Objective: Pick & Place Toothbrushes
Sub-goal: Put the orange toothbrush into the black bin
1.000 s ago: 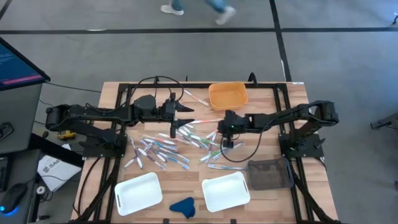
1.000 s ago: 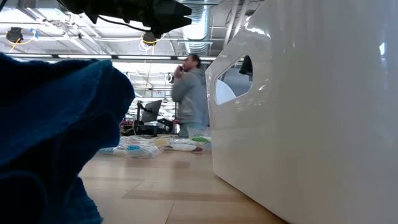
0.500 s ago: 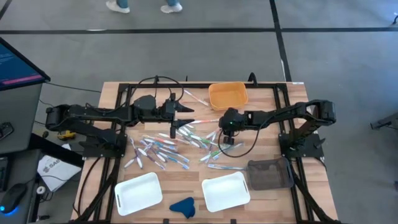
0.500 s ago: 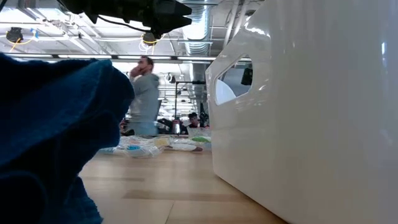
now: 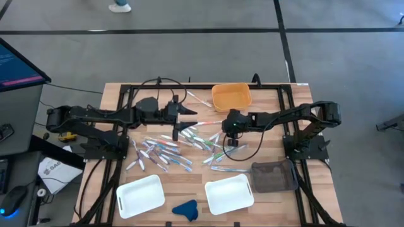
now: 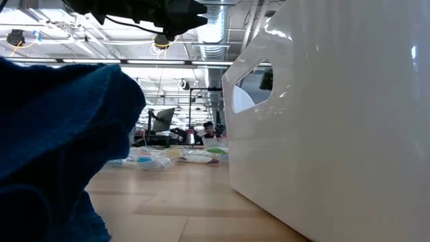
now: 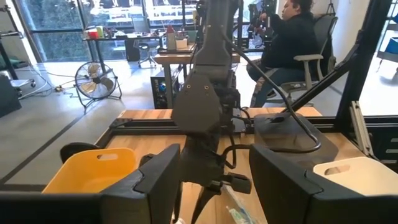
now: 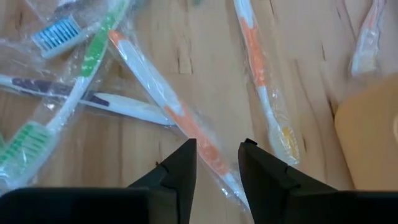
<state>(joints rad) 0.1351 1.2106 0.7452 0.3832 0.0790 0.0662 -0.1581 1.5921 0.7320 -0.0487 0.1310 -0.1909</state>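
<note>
Many plastic-wrapped toothbrushes (image 5: 170, 148) lie scattered on the wooden table between the two arms; in the low view they show as a far pile (image 6: 168, 156). My right gripper (image 5: 230, 133) points down over the right end of the pile. It is open (image 8: 217, 158), one finger on each side of a white toothbrush with orange accents (image 8: 196, 134) lying flat below. A second orange one (image 8: 264, 74) lies beside it. My left gripper (image 5: 189, 111) hangs open (image 7: 214, 180) above the pile's far-left side, level, facing the right arm.
An orange bin (image 5: 231, 96) stands at the far edge, also seen in the left wrist view (image 7: 93, 168). Two white trays (image 5: 140, 195) (image 5: 228, 194), a dark mesh basket (image 5: 273, 176) and a blue cloth (image 5: 185, 209) lie along the near edge. A seated person (image 7: 292, 37) is beyond the table.
My right gripper has shifted a little toward the table's far-left, over the toothbrushes, and then kept still. A person has walked past beyond the far edge and out of the low view.
</note>
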